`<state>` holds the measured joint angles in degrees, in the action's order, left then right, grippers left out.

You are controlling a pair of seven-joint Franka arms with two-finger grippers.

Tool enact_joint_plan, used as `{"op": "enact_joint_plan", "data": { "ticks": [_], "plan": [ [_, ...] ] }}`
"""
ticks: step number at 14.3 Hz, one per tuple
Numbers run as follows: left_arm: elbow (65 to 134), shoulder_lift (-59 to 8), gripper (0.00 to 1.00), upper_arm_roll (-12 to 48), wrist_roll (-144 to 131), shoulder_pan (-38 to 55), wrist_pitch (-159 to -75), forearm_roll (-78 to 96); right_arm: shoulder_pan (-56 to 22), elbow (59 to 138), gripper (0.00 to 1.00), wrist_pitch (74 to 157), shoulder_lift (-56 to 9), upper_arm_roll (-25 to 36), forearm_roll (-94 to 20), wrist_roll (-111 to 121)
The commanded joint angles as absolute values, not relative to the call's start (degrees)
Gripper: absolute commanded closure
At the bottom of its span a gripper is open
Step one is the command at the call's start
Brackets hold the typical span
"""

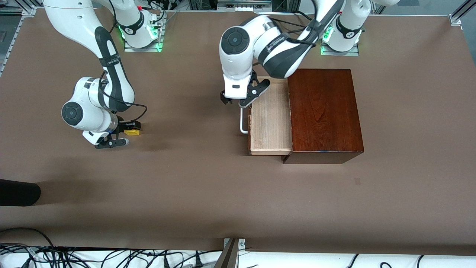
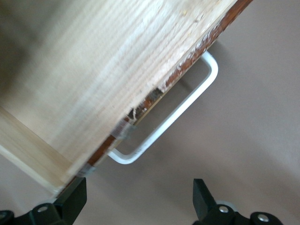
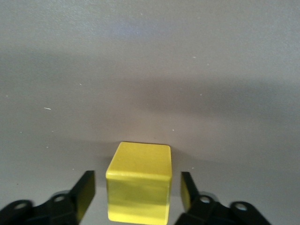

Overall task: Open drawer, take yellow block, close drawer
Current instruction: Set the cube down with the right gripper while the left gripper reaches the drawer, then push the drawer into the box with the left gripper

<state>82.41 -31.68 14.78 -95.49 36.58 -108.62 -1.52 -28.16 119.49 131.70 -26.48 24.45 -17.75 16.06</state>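
The drawer [image 1: 269, 119] stands pulled out of the dark mahogany box [image 1: 323, 111] toward the right arm's end, its pale tray bare. Its white handle [image 1: 243, 121] also shows in the left wrist view [image 2: 161, 129], under the tray's edge [image 2: 93, 70]. My left gripper [image 1: 241, 99] is open and empty over the handle's end nearest the robots' bases; it holds nothing [image 2: 139, 204]. The yellow block [image 1: 132, 131] sits on the table at the right arm's end. My right gripper [image 1: 124, 133] is open around the block [image 3: 139, 187], with a gap at each finger [image 3: 86, 192].
The brown table [image 1: 208, 186] lies bare between the block and the box. A dark object [image 1: 18, 192] pokes in at the table's edge at the right arm's end. Cables run along the table's edge nearest the front camera.
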Motion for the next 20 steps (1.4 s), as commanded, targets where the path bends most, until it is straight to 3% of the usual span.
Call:
{"op": "enact_joint_plan", "data": {
  "ticks": [1, 2, 3, 4, 5, 7, 9, 12, 15, 17, 20],
  "plan": [
    [79.72, -35.06, 0.0, 14.15, -101.5, 38.58, -109.51, -2.37, -27.16, 119.36, 0.0, 131.48, -25.14, 23.38, -18.81, 17.05],
    [79.72, -35.68, 0.0, 14.15, -103.08, 38.76, -110.47, -2.37, -27.16, 119.27, 0.0, 131.22, -24.88, 23.38, -18.81, 16.96],
    [79.72, -36.03, 0.11, 14.24, -103.7, 38.76, -111.35, -2.29, -27.16, 119.27, 0.0, 131.22, -24.44, 23.38, -18.81, 16.88],
    [79.63, -36.47, 0.41, 14.33, -103.62, 38.76, -111.79, -2.29, -27.16, 119.27, 0.0, 131.22, -24.35, 23.38, -18.81, 16.88],
    [79.63, -36.56, 0.64, 14.33, -103.36, 38.76, -112.84, -2.2, -27.07, 119.27, 0.0, 131.22, -23.91, 23.38, -18.72, 16.79],
    [79.63, -37.35, 0.97, 14.33, -103.18, 39.11, -114.78, -2.11, -26.46, 119.27, 0.0, 130.61, -22.07, 23.29, -18.72, 16.79],
    [79.63, -38.32, 1.0, 14.33, -103.18, 39.11, -116.45, -2.28, -22.78, 118.92, 0.0, 125.89, -17.26, 21.46, -17.93, 16.79],
    [79.89, -38.58, 1.0, 13.71, -103.97, 39.02, -116.37, -2.46, -11.73, 118.04, 0.0, 120.43, -8.2, 12.43, -12.59, 14.09],
    [79.89, -38.5, 1.0, 11.79, -105.64, 38.58, -115.67, -2.55, -7.49, 116.46, 0.0, 115.68, -1.69, 6.88, -4.24, 5.13],
    [79.89, -38.41, 1.0, 10.55, -105.56, 38.58, -114.53, -2.72, -1.61, 113.92, 0.0, 111.12, 1.3, -0.23, -3.43, 3.52],
    [79.8, -38.41, 1.0, 10.11, -105.56, 38.58, -112.33, -5.97, -0.88, 103.31, 0.0, 99.44, 1.32, -1.5, -3.51, 3.43]
  ]
}}
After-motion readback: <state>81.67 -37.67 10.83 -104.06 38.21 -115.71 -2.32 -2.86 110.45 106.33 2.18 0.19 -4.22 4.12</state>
